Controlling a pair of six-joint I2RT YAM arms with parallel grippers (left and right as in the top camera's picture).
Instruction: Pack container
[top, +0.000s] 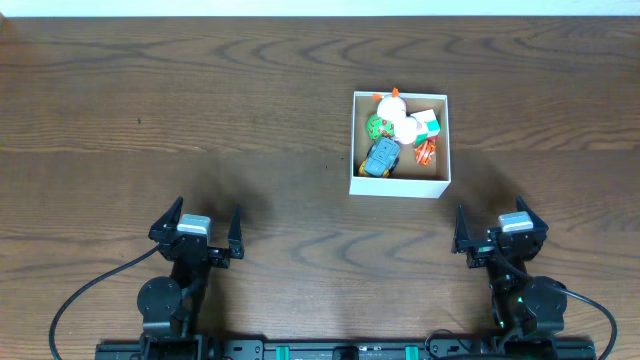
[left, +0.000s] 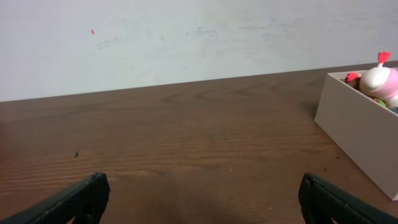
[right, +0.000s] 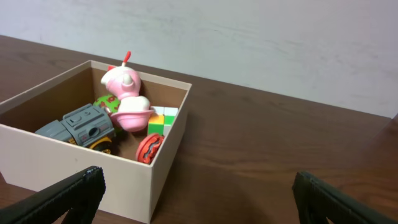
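Observation:
The container (top: 399, 187) is a small square white-walled box with a brown floor, right of the table's centre. It holds several toys: a grey toy car (top: 381, 158), a white and pink figure (top: 397, 113), a green ball (top: 377, 126), a green-white cube (top: 428, 124) and an orange-red piece (top: 425, 151). In the right wrist view the container (right: 74, 155) sits at the left with the car (right: 84, 126) and pink figure (right: 124, 93) inside. My left gripper (top: 206, 226) is open and empty near the front left. My right gripper (top: 500, 232) is open and empty at the front right, below the container.
The dark wooden table (top: 200, 110) runs to a white wall at the back. In the left wrist view the container's corner (left: 364, 137) shows at the right edge. Black cables loop from both grippers outward to the front edge.

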